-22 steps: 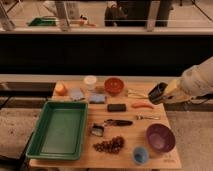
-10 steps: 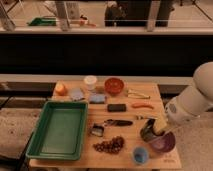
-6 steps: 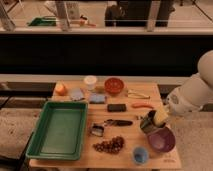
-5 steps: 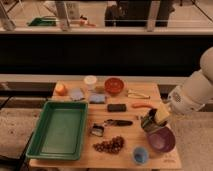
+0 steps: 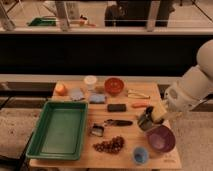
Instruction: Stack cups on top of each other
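Since a second ago the tool has kept about the same height and drawn back from the purple bowl. It now hangs just past that bowl's far-left rim, clamped on the metal cup, which sits tilted above the worktop. The light blue cup stands apart at the near edge, just near-left of the purple bowl; farther out, the red bowl sits at the far side and the green tray on the left.

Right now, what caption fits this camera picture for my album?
Robot hand held high beside the purple bowl, blue cup close by.
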`<state>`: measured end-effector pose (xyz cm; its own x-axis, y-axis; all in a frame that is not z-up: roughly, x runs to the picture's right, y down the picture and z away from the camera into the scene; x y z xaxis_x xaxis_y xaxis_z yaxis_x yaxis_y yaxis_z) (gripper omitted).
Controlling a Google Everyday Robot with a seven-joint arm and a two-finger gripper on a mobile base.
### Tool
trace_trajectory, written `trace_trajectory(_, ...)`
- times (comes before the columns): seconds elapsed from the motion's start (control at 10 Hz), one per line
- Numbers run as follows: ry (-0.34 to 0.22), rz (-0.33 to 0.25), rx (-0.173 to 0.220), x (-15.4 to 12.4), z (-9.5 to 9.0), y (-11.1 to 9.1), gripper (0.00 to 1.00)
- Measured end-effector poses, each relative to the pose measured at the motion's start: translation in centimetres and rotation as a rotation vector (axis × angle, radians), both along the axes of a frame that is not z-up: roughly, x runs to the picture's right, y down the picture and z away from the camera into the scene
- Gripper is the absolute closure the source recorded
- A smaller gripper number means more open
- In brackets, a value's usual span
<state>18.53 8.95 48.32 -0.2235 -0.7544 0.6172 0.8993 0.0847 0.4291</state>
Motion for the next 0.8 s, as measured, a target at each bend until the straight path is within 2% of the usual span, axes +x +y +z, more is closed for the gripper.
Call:
trace_trajectory(0.2, 0.019, 0.002, 0.009, 0.2, -1.1, 0.0, 0.96)
trace_trajectory(0.3, 0.023, -0.002, 0.026, -0.4, -1.1, 0.3, 0.96)
trace_trajectory(0.5, 0.029, -0.010, 0.045, -1.4, -0.3, 1.9, 0.96)
trace_trajectory(0.8, 0.007, -0.053, 0.057, -4.8, 2.1, 6.0, 0.96)
